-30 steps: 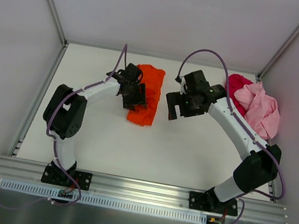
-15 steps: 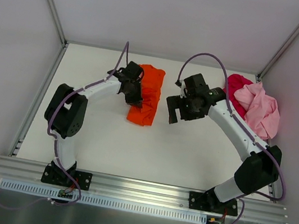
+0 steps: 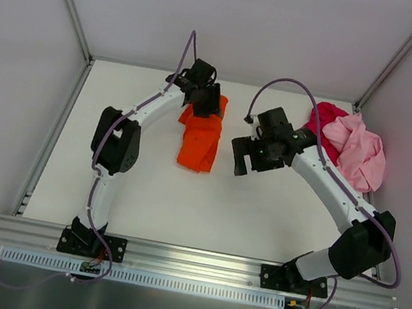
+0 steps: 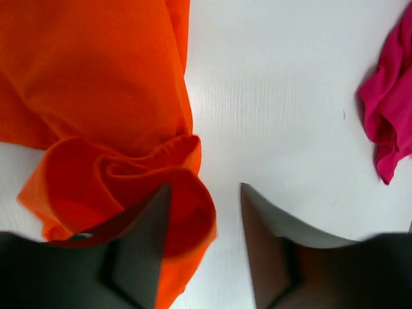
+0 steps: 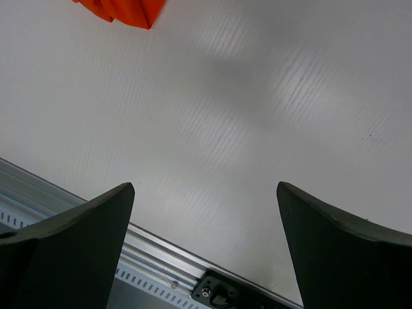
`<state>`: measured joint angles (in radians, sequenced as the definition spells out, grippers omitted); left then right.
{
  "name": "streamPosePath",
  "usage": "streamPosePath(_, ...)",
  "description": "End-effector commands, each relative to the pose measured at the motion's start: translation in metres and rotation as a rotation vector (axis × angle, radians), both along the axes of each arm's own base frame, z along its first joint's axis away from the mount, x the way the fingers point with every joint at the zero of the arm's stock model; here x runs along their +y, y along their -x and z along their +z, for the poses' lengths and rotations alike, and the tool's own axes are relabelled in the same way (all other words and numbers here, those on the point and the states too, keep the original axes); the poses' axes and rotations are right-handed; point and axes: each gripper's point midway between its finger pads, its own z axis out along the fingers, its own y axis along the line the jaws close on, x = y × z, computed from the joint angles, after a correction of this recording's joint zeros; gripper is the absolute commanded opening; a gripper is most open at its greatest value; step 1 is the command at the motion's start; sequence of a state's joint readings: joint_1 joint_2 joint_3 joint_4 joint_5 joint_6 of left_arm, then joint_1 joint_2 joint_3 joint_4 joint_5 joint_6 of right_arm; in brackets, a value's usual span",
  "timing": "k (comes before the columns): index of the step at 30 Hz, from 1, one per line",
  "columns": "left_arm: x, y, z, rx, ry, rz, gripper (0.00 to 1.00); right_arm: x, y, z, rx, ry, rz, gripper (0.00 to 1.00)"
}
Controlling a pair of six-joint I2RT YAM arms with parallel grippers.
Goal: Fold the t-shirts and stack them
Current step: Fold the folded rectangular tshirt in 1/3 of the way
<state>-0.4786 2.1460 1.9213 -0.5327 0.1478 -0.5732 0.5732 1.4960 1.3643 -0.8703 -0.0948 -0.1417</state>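
The orange t-shirt (image 3: 202, 142) lies crumpled lengthwise in the middle of the table. My left gripper (image 3: 207, 105) is at its far end, jaws open. In the left wrist view a rolled orange edge (image 4: 151, 187) lies against the left finger, partly in the gap of the gripper (image 4: 206, 215). My right gripper (image 3: 242, 157) is wide open and empty over bare table just right of the orange shirt; the right wrist view (image 5: 205, 199) shows the same. The pink t-shirt (image 3: 359, 151) lies bunched on the red t-shirt (image 3: 326, 119) at the far right.
White walls close the table (image 3: 260, 210) on the left, back and right. A metal rail (image 3: 197, 261) runs along the near edge, also in the right wrist view (image 5: 161, 267). An edge of the red shirt (image 4: 389, 122) shows in the left wrist view.
My left gripper has moved from the middle left of the orange shirt to its far end, and the cloth there has bunched. The right gripper has shifted slightly toward the near edge.
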Motion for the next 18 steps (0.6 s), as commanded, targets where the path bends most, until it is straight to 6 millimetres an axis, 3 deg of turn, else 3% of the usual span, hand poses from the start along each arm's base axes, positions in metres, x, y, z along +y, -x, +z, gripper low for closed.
streamPosePath(1,-0.009,-0.004,-0.009,0.019,-0.019,-0.041,0.54,-0.003,0.011,0.007,-0.013,-0.025,0.017,1.0)
streamPosePath(3,-0.008,-0.004,-0.019,0.035,-0.032,-0.049,0.92,-0.004,0.014,0.007,-0.007,-0.028,0.024,1.0)
streamPosePath(4,-0.007,-0.002,-0.02,0.041,-0.039,-0.053,0.96,-0.004,0.016,0.007,-0.005,-0.028,0.024,1.0)
streamPosePath(7,0.001,0.003,-0.018,0.032,-0.083,-0.058,0.99,-0.002,0.017,0.008,-0.003,-0.045,0.035,1.0)
streamPosePath(8,0.006,0.004,-0.004,-0.006,-0.094,-0.056,0.99,0.0,0.018,0.008,0.002,-0.051,0.038,1.0)
streamPosePath(9,0.012,0.008,-0.004,-0.007,-0.108,-0.054,0.99,0.001,0.017,0.008,-0.001,-0.055,0.037,1.0)
streamPosePath(10,0.017,0.01,0.019,-0.053,-0.101,-0.041,0.99,0.003,0.016,0.008,0.0,-0.061,0.036,1.0)
streamPosePath(12,0.029,0.019,0.024,-0.065,-0.128,-0.01,0.99,0.007,0.016,0.006,0.006,-0.069,0.041,1.0)
streamPosePath(13,0.033,0.023,0.045,-0.105,-0.11,0.007,0.99,0.009,0.016,0.007,0.003,-0.076,0.046,1.0)
streamPosePath(14,0.035,0.025,0.052,-0.128,-0.106,0.019,0.99,0.013,0.017,0.006,0.012,-0.086,0.054,1.0)
streamPosePath(15,0.042,0.031,0.046,-0.118,-0.127,0.029,0.99,0.015,0.017,0.004,0.017,-0.087,0.057,1.0)
streamPosePath(16,0.049,0.034,0.06,-0.151,-0.13,0.046,0.99,0.019,0.018,0.005,0.019,-0.095,0.071,1.0)
streamPosePath(17,0.053,0.039,0.057,-0.15,-0.142,0.05,0.99,0.021,0.019,0.005,0.02,-0.096,0.079,1.0)
streamPosePath(18,0.059,0.041,0.07,-0.18,-0.145,0.066,0.99,0.025,0.019,0.003,0.024,-0.094,0.087,1.0)
